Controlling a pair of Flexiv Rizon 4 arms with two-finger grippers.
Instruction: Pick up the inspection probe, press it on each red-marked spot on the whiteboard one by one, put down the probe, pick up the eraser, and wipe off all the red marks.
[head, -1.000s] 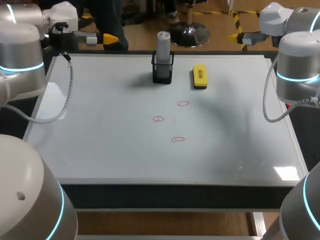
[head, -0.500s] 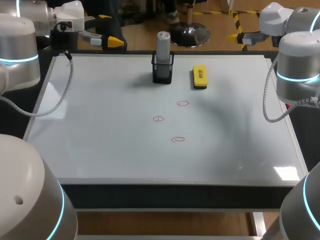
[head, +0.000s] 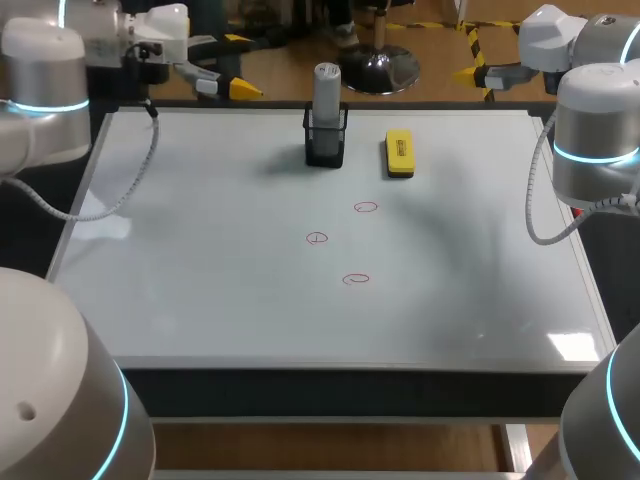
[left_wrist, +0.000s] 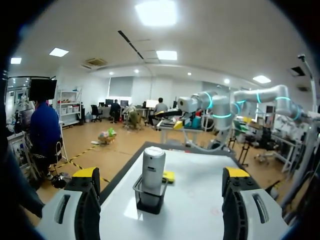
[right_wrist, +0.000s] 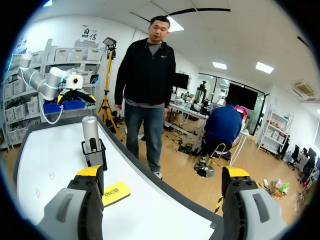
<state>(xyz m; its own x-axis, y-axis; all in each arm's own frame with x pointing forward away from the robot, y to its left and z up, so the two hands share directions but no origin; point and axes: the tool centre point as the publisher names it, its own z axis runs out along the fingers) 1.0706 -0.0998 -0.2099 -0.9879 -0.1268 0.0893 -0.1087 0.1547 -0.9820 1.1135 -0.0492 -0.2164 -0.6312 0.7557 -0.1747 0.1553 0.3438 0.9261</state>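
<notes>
The grey inspection probe (head: 326, 90) stands upright in a black holder (head: 325, 145) at the far middle of the whiteboard (head: 200, 250). A yellow eraser (head: 399, 153) lies just right of it. Three red marks (head: 366, 207) (head: 317, 238) (head: 356, 279) sit mid-board. My left gripper (head: 240, 65) hovers open over the far edge, left of the probe. In the left wrist view the probe (left_wrist: 153, 167) is ahead, between the open fingers of the left gripper (left_wrist: 160, 175). My right gripper (head: 470, 70) hangs open beyond the far right corner; the right wrist view shows the probe (right_wrist: 91, 135) and eraser (right_wrist: 116, 192) beside the right gripper (right_wrist: 162, 172).
The board's thin pale frame (head: 330, 375) runs along the near edge. My right arm's grey cable (head: 535, 200) drapes over the board's right side, and the left arm's cable (head: 130, 190) over its left side.
My left arm has swung rightward along the far edge, bringing its open gripper closer to the probe. The right arm, probe, eraser and marks have not moved.
</notes>
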